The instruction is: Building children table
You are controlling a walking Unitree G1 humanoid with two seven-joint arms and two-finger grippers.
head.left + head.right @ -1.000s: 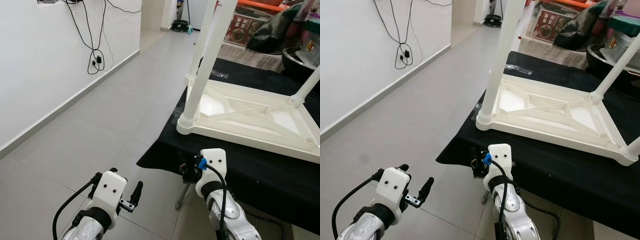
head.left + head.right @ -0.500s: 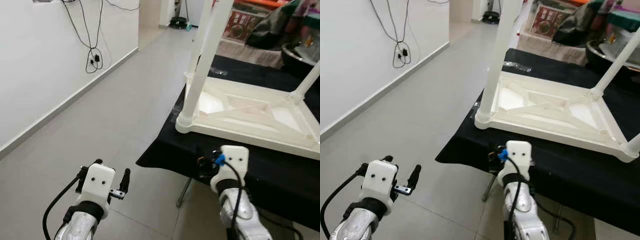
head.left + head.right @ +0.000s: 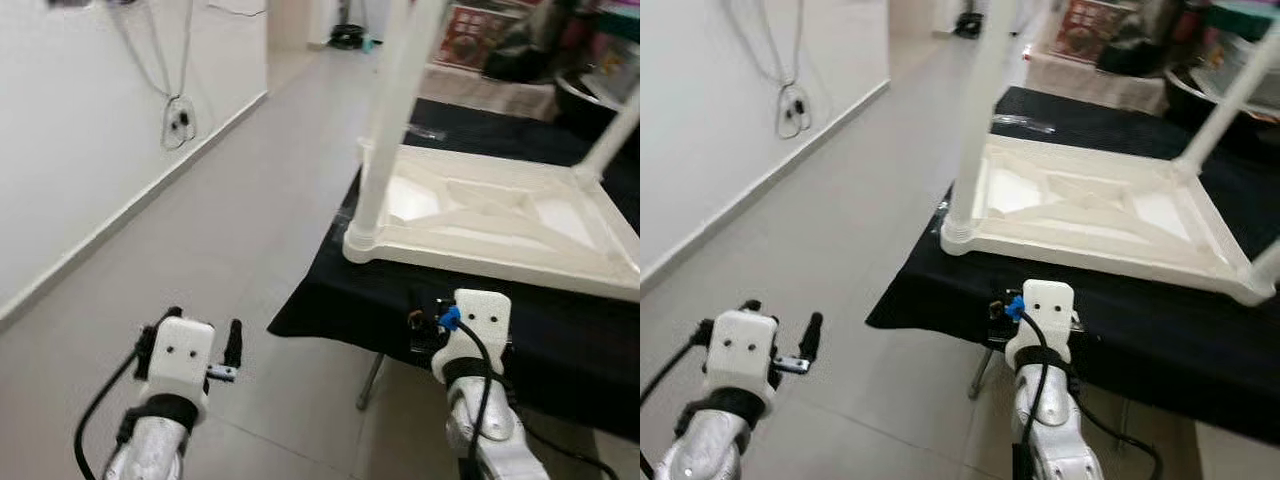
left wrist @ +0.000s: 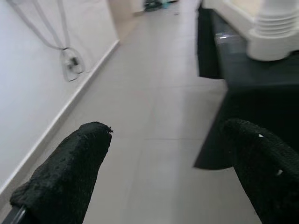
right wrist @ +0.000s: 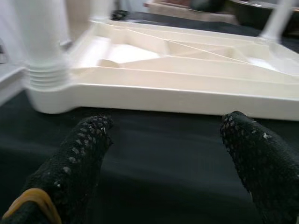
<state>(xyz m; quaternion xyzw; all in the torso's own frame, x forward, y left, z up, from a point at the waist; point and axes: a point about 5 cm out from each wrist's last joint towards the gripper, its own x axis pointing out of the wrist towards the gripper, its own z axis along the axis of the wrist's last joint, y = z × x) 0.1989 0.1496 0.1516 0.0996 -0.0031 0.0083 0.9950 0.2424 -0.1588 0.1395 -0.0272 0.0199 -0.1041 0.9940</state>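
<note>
The upturned white table (image 3: pixel 490 215) lies on the black-draped bench straight ahead of the empty, wide-spread right gripper (image 5: pixel 163 154), its nearest leg (image 3: pixel 392 110) upright; the equally wide left gripper (image 4: pixel 168 168) is farther away, over floor.

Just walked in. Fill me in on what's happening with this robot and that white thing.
A white plastic children's table lies upside down on a black cloth-covered surface, with white legs standing up from its corners. Neither gripper is holding anything. The right gripper is open above the black cloth, pointing at the table's near rim. The left gripper is open too, out over the grey tiled floor to the left of the cloth.
</note>
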